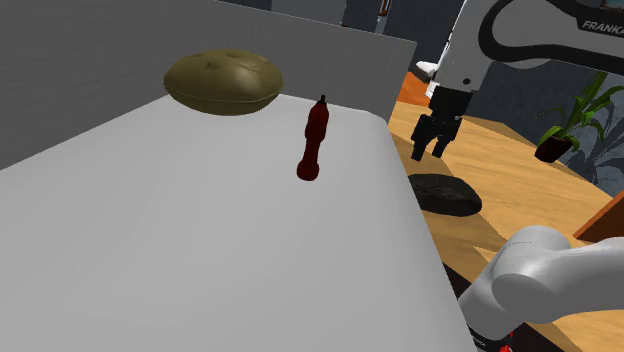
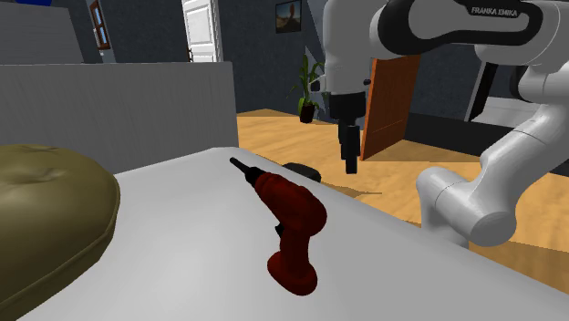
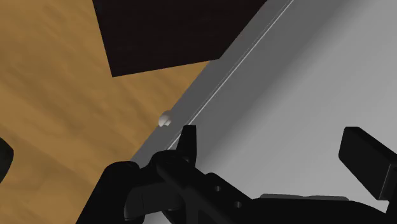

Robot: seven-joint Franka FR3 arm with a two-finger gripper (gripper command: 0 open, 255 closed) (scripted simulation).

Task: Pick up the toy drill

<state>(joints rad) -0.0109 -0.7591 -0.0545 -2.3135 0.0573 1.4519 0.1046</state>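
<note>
While the tool (image 1: 430,152) hangs open & empty, red drill (image 1: 312,145) sits well apart.

White arm (image 1: 545,280) of smooth, rounded, tube-like links; dark grey bands (image 2: 429,27) at the joints; on one broad band, white lettering (image 2: 504,12) reading FRANKA EMIKA; the same lettering, cut off after FRANK, at the shoulder view's upper right; white boxy wrist block (image 1: 465,60) with a small dark nub (image 1: 427,68) on its side; under it an all-black gripper (image 1: 429,152), squarish and matte; two black fingers (image 3: 368,159), flat and blocky at the tips; behind them, in the wrist view, a black rounded housing (image 3: 191,191) dotted with small round holes; in the second exterior view, gripper as a narrow black bar.
</note>
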